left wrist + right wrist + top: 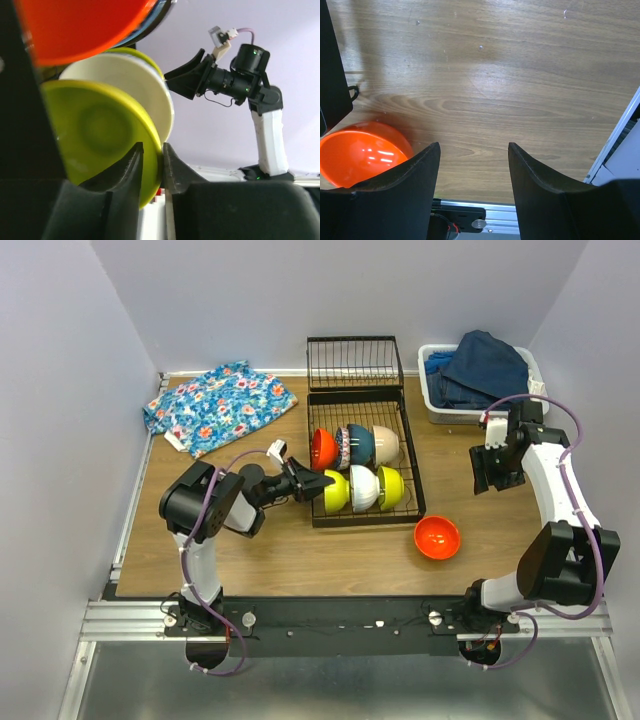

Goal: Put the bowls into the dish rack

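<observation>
The large black wire dish rack (pixel 360 410) sits in the middle of the wooden tabletop (pixel 270 552) and holds seven bowls on edge in two rows. At the back are a red-orange bowl (pixel 322 448), a blue-white patterned bowl (pixel 343 447), a dark blue bowl (pixel 362 443) and a beige bowl (pixel 386 444). At the front are a yellow-green bowl (pixel 338 491), a white bowl (pixel 364 487) and a second yellow-green bowl (pixel 391 487). The left pincer (pixel 320 483) reaches in from the rack's left side. Its fingers (pixel 125 172) straddle the rim of the first yellow-green bowl and stand narrowly apart; whether they press on that rim cannot be told. The right pincer (pixel 474 150) hangs open and empty above bare wood to the right of the rack. An orange round bowl (pixel 437 537) rests open side up on the tabletop, just off the rack's near right corner. A floral cloth (pixel 220 405) and a white plastic bin (pixel 432 405) of blue clothes lie along the far edge.
</observation>
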`<state>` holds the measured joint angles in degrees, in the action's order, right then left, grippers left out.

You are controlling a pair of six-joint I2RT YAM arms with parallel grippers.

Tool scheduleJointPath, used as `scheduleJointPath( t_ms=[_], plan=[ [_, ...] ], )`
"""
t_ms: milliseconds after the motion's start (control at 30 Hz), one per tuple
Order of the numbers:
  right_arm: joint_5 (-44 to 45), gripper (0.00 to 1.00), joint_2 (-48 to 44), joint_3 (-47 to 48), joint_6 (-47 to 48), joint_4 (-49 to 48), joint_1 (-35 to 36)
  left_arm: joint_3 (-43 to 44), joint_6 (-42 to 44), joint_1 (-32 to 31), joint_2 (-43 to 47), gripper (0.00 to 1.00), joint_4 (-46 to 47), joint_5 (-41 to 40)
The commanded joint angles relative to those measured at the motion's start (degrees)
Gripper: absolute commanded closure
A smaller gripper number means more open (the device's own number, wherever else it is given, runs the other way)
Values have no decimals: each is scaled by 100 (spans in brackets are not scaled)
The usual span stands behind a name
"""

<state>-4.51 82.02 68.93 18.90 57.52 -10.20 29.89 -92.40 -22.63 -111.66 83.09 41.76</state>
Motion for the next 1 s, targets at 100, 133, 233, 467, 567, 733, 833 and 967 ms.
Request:
scheduleJointPath(
  t_ms=[100, 133, 233, 467, 567, 733, 833, 967],
  plan=[
    [29, 35, 16, 68, 26, 128, -26, 166, 1021, -22, 441, 40, -598, 174],
    [-5, 35, -1, 60, 35, 146, -26, 184, 1283, -4, 530, 27, -818, 201],
    [-50, 35, -37, 68, 53, 172, -26, 175, 1741, 171, 890, 1, -1443, 341],
    [-172, 35, -28, 173, 132, 216, -26, 657, 4502, 619, 2138, 1, -5642, 624],
    [-243, 35, 16, 261, 167, 190, -26, 1035, 5755, 734, 2744, 1, -7510, 466],
    [-322, 35, -45, 359, 264, 163, -26, 1668, 8480, 805, 4009, 1, -9660, -439],
    [-445, 35, -256, 184, 316, 120, -26, 1766, 9605, 682, 4879, 1, -9988, -1247],
    [-463, 34, -607, -37, -59, 40, -35, 2141, 10474, -44, 5233, 1, -10396, -1285]
  ],
)
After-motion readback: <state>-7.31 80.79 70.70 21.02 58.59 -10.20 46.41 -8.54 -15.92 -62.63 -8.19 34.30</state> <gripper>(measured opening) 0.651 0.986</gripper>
